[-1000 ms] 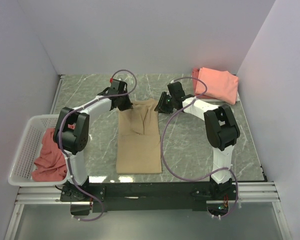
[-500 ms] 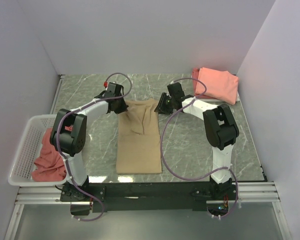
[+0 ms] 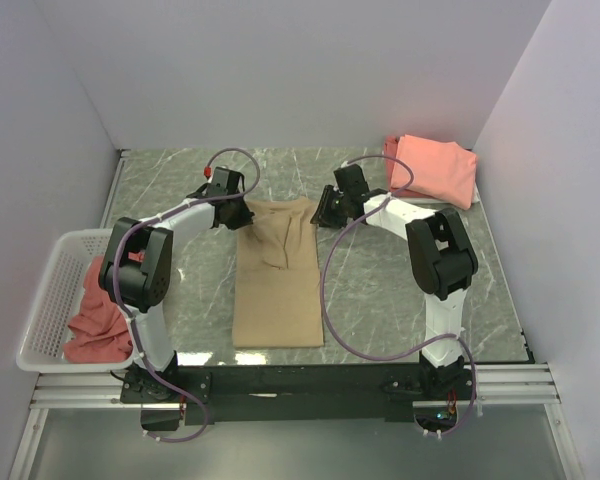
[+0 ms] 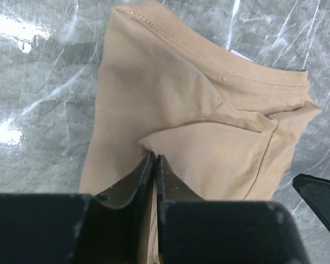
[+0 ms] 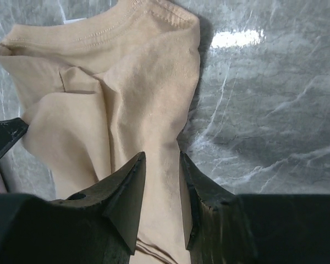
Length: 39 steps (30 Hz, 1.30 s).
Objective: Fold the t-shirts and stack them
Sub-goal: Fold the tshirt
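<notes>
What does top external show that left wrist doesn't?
Only top external: basket holding a red shirt, and a folded pink shirt at far right. Only left wrist: collar stitching. Both: tan shirt, marble table, left gripper.
</notes>
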Tool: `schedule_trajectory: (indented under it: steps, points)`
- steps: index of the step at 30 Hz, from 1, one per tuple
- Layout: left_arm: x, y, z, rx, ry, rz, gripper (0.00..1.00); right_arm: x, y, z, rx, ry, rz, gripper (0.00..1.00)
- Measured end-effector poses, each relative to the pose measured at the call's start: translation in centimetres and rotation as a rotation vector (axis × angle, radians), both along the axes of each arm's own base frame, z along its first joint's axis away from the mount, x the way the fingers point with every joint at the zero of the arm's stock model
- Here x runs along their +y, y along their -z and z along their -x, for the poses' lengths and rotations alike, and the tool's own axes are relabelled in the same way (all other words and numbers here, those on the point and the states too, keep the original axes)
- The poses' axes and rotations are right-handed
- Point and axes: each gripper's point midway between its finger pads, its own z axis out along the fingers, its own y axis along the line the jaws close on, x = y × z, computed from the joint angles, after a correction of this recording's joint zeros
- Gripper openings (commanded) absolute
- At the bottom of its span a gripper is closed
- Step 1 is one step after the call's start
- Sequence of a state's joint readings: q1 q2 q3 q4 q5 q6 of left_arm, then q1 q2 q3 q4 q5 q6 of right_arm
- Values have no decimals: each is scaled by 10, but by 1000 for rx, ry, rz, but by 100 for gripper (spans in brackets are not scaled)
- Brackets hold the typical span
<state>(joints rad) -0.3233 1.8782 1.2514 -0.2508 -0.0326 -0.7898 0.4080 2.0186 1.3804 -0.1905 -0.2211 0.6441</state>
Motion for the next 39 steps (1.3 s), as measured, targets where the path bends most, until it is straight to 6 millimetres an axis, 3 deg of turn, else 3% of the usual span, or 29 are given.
schedule_trajectory:
  steps: [3, 8, 11, 16, 19, 23, 30, 39]
  points:
    - [0, 0, 0, 1, -3, 3, 33, 1, -7, -4, -16, -3, 13, 38]
    - [-1, -7, -5, -15, 2, 4, 40, 7, -26, -19, -76, 7, 10, 38]
    - [-6, -24, -17, -60, 19, 9, 40, 6, -25, -20, -79, 11, 15, 38]
    - [-20, -70, -45, -178, 64, 26, 36, 6, -26, -23, -79, 19, 27, 38]
    - [-28, -84, -52, -213, 82, 43, 35, 11, -31, -36, -97, 22, 35, 38]
    - [-30, -78, -45, -177, 79, 50, 34, 19, -33, -49, -125, 23, 71, 38]
    - [-17, -58, -17, -59, 18, 55, 33, 39, -21, -50, -118, 13, 179, 37]
    - [1, -87, 13, -76, -22, 79, 33, 42, 8, -39, -72, 22, 319, 37]
